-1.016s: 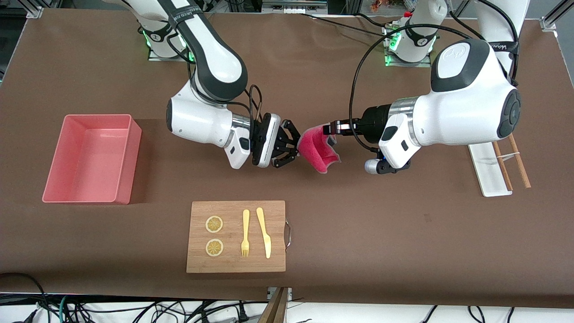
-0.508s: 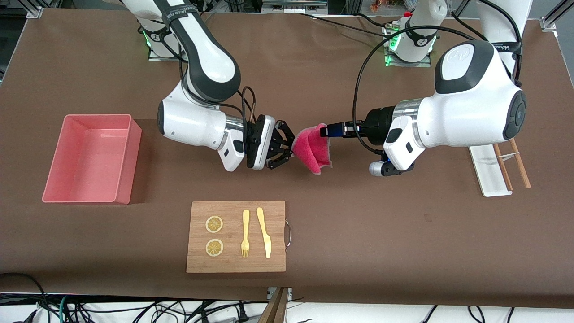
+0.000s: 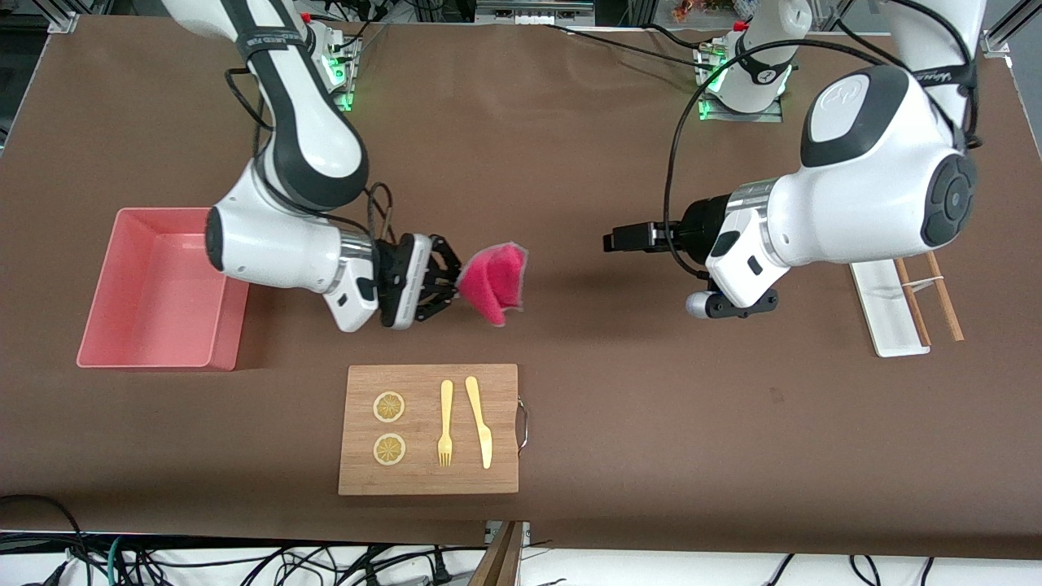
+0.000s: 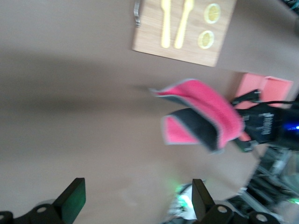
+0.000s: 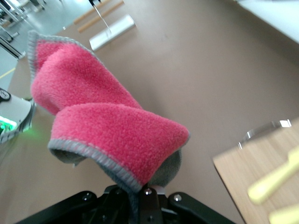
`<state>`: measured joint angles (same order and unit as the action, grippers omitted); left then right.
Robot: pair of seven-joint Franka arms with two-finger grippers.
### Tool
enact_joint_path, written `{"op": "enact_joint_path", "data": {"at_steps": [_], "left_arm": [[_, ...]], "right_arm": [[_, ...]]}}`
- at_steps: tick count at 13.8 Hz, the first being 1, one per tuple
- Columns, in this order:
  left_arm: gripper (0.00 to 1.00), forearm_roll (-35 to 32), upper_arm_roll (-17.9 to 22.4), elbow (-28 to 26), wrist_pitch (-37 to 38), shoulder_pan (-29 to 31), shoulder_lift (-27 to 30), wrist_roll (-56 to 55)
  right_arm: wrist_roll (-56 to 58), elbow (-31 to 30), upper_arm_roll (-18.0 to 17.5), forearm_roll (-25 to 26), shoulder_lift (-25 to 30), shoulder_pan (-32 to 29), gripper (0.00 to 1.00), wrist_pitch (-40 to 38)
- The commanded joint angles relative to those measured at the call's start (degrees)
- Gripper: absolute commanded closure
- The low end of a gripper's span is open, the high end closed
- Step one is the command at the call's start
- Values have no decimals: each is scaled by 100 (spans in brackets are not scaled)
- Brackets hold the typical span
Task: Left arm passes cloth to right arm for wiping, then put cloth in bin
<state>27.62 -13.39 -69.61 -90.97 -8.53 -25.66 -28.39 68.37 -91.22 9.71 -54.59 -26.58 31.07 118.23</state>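
The cloth (image 3: 492, 283), magenta-pink with a dark grey face (image 4: 201, 128), hangs folded in the air over bare table. My right gripper (image 3: 453, 281) is shut on one edge of it, and the pink pile fills the right wrist view (image 5: 103, 126) above the gripper (image 5: 140, 198). My left gripper (image 3: 609, 241) stands open and empty over the middle of the table, well apart from the cloth; its fingers (image 4: 74, 198) are spread wide. The pink bin (image 3: 232, 317) sits at the right arm's end of the table, partly under that arm.
A wooden cutting board (image 3: 505, 391) with two lemon slices, a yellow fork and a knife lies nearer the front camera than the cloth. At the left arm's end a narrow white tray (image 3: 883, 313) and chopsticks (image 3: 944, 297) lie on the table.
The left gripper opened and let go of the cloth. The right arm carried the cloth away toward the bin's end of the table; the left arm drew back a little.
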Motion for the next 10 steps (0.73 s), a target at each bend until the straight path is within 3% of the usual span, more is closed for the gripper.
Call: {"op": "enact_joint_path", "data": {"at_steps": [1,5,10], "left_arm": [[0,-947,3,0,448,9,289,394],[0,-1880,3,-18,1045,114,465,729],[0,-2742,3,-9,1275,114,527,1781]], "right_arm": [[-760,-729,40,841,740,-144,100,-116],[-2446,-1389,40,2196,1391,-460,100,-360],[-5319,-1416,57,3725,1515,-628,100,-1020]]}}
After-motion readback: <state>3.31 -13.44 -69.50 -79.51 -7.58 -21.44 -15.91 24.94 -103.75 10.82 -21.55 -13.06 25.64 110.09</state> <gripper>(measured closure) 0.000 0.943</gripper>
